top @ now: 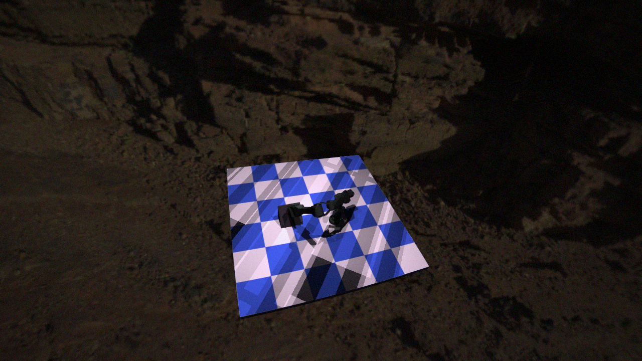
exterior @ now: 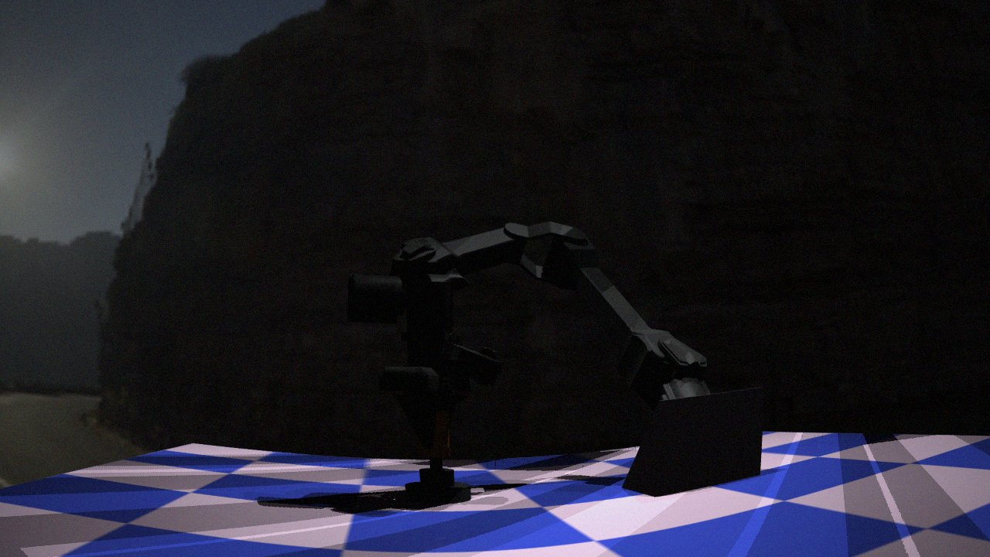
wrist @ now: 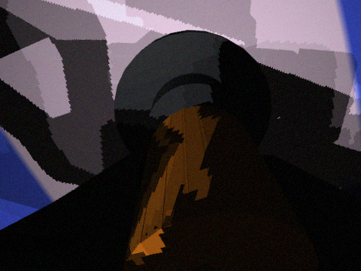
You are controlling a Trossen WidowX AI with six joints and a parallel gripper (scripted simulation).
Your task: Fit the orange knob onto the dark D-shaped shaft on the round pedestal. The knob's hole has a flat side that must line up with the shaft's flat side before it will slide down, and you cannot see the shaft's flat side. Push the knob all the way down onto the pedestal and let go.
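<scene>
The orange knob (exterior: 442, 436) (wrist: 193, 150) is upright, mostly in shadow, between the fingers of my gripper (exterior: 435, 437) (wrist: 203, 165), which is shut on it. The dark shaft (exterior: 435, 463) shows as a short stub between the knob's lower end and the round pedestal (exterior: 437, 493) (wrist: 165, 62). The knob stands above the pedestal with a visible gap. Whether its lower end rests on the shaft's tip or is slightly around it cannot be told. The knob hides the shaft in the wrist view, and the flat sides are not visible. In the top view, these parts are too small and dark to separate.
The arm's dark base block (top: 287, 216) (exterior: 699, 443) stands on the blue and white checkered board (top: 253, 303) (exterior: 623, 516), off to one side of the pedestal. The arm arches over from it. Hard-edged shadows cross the board around the pedestal.
</scene>
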